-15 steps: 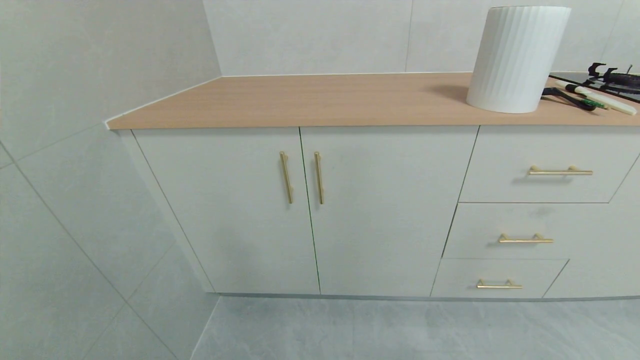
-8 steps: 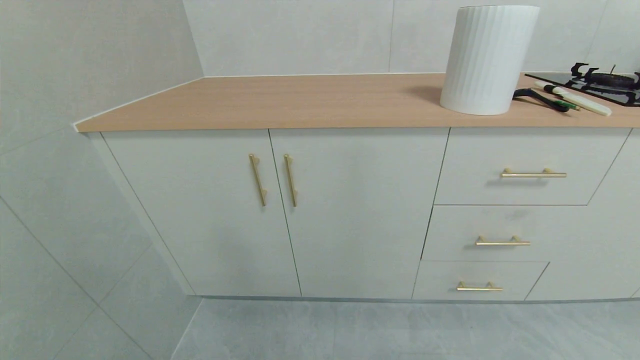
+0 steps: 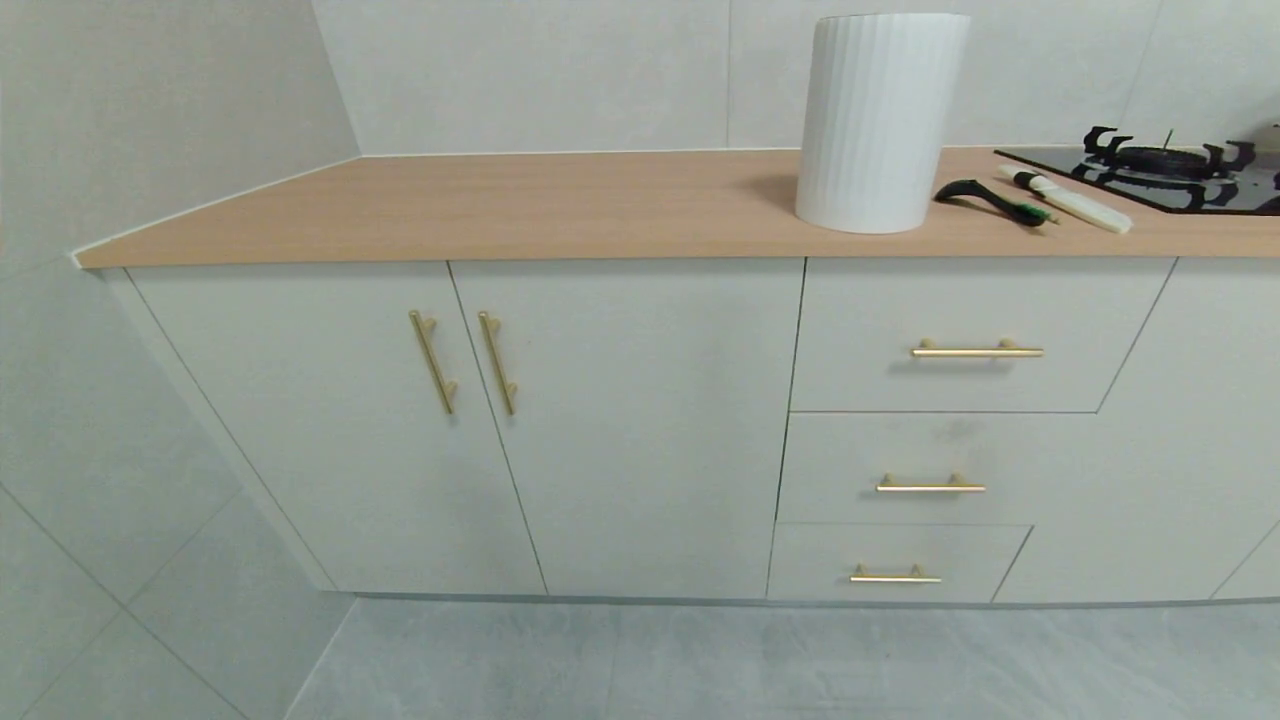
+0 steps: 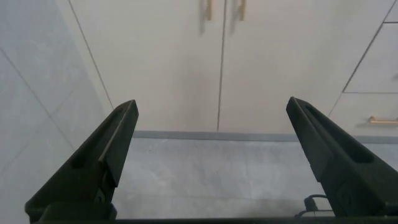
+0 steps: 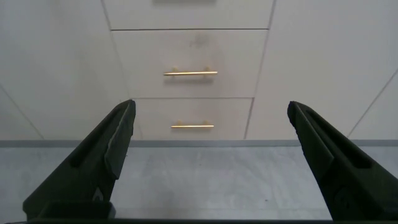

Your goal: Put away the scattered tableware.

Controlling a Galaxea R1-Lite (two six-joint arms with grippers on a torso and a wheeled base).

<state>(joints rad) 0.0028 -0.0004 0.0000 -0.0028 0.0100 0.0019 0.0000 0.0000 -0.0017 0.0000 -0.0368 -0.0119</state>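
At the upper right of your head view, a black-handled utensil (image 3: 985,200) and a cream-handled utensil (image 3: 1070,200) lie side by side on the light wooden countertop (image 3: 500,205). They sit between a tall white ribbed cylindrical container (image 3: 878,120), its inside hidden from you, and a black gas hob (image 3: 1160,165). Below, the pale cabinet doors (image 3: 600,450) and gold-handled drawers (image 3: 970,300) are closed. Your left gripper (image 4: 211,107) and right gripper (image 5: 211,106) both hang with jaws wide apart, holding nothing, facing the cabinet fronts.
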